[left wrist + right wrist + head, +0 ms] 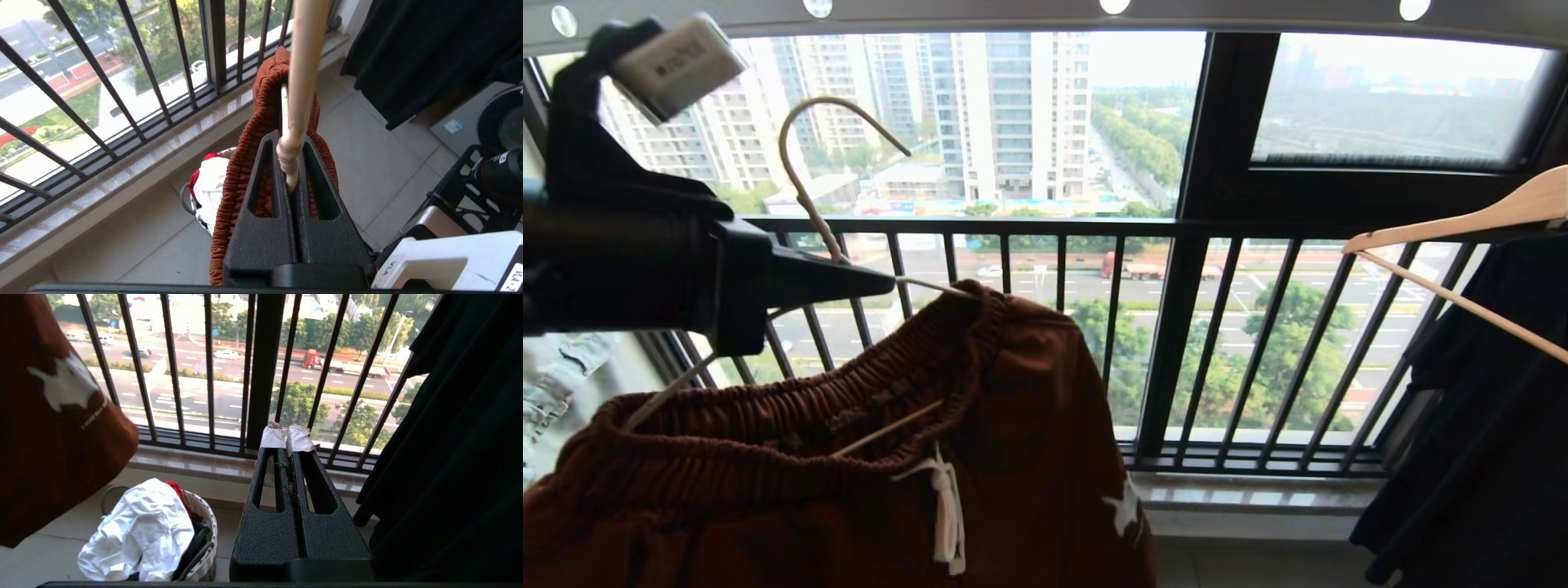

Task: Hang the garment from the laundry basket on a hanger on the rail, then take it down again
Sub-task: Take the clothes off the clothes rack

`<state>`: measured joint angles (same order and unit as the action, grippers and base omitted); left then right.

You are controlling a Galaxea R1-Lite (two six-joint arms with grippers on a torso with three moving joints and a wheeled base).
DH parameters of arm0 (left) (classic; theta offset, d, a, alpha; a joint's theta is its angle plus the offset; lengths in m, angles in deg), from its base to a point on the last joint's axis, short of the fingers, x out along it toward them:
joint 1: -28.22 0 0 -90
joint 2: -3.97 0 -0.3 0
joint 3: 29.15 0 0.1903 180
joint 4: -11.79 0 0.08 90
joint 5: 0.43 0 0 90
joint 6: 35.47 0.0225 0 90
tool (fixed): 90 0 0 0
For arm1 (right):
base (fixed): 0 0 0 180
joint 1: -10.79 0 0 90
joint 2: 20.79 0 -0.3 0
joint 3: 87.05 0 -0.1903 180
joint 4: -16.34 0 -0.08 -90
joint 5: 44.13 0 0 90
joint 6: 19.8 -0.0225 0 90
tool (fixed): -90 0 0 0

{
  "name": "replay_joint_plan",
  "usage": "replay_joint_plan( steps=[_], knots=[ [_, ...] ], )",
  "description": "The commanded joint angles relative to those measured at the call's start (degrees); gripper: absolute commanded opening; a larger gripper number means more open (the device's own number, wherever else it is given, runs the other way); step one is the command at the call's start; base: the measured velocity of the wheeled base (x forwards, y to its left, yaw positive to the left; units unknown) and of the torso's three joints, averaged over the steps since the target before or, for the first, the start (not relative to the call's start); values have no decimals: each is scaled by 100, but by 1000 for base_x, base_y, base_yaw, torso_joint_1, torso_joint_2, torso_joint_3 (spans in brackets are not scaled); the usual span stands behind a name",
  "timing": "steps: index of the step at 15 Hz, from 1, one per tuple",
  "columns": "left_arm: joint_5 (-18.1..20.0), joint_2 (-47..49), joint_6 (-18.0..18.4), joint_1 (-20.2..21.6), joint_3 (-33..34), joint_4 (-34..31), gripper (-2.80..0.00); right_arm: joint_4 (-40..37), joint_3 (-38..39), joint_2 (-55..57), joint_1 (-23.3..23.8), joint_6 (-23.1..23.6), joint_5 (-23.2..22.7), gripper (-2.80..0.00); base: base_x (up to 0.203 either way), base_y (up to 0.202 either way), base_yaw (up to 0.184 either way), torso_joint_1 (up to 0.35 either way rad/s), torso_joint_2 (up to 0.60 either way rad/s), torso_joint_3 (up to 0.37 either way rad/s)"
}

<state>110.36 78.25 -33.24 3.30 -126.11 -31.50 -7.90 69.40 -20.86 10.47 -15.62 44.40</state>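
Note:
My left gripper (882, 286) is shut on the neck of the cream-white hanger (800, 163), just under its long hook. In the left wrist view the hanger's stem (304, 61) rises from between the closed fingers of the left gripper (290, 141). The garment (849, 474), rust-brown shorts with a white drawstring, hangs by its waistband on the hanger. The hook stands in the air below the grey holed rail (1013, 12), apart from it. The laundry basket (206, 522) sits on the floor below. My right gripper (286, 437) is shut and empty, low beside the basket.
A white cloth (139, 531) fills the basket. A black balustrade (1094, 229) runs along the window. At the right a dark garment (1486, 408) hangs on a light-wood hanger (1462, 220). Pale jeans (556, 384) show at the far left.

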Motion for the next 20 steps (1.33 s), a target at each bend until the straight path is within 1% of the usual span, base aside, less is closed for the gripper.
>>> replay_joint_plan(
  steps=[1, 3, 5, 8, 10, 13, 14, 16, 18, 20],
  knots=[
    [214, 478, 185, -10, 877, 677, -280, 0, 1, 7, -2, 4, -2, -280, 0, 0, 0, 0, 0, 0],
    [305, 1075, 463, -12, 1596, 1951, -280, 0, 1, 7, -2, 4, -2, -280, 0, 0, 0, 0, 0, 0],
    [341, 1596, 724, -48, 2056, 3017, -280, 0, 1, 7, -2, 4, -2, -280, 0, 0, 0, 0, 0, 0],
    [346, 2647, 802, -308, 2326, 4064, -280, 0, 1, 7, -2, 4, -2, -280, 0, 0, 0, 0, 0, 0],
    [341, 3511, 796, -378, 2392, 4979, -280, 9, 1, 7, -2, 4, -2, -280, 0, 0, 0, 0, 0, 0],
    [304, 4401, 746, -407, 2322, 6346, -280, 0, 1, 7, -2, -5, -2, -280, 0, 0, 0, 0, 0, 0],
    [322, 4516, 706, -399, 2230, 6480, -280, 0, 1, 7, -2, -5, 7, -280, 0, 0, 0, 0, 0, 0],
    [355, 4696, 675, -402, 2184, 6514, -280, -11, -162, 7, -2, -21, 7, -280, 0, 0, 0, 0, 0, 0],
    [406, 4801, 640, -409, 2206, 6531, -280, -255, -713, 178, -2, -137, -37, -280, 0, 0, 0, 0, 0, 0],
    [439, 4755, 452, -409, 2189, 6573, -280, -494, -1496, 846, -1, -250, -153, -280, 0, 0, 0, 0, 0, 0]
  ],
)
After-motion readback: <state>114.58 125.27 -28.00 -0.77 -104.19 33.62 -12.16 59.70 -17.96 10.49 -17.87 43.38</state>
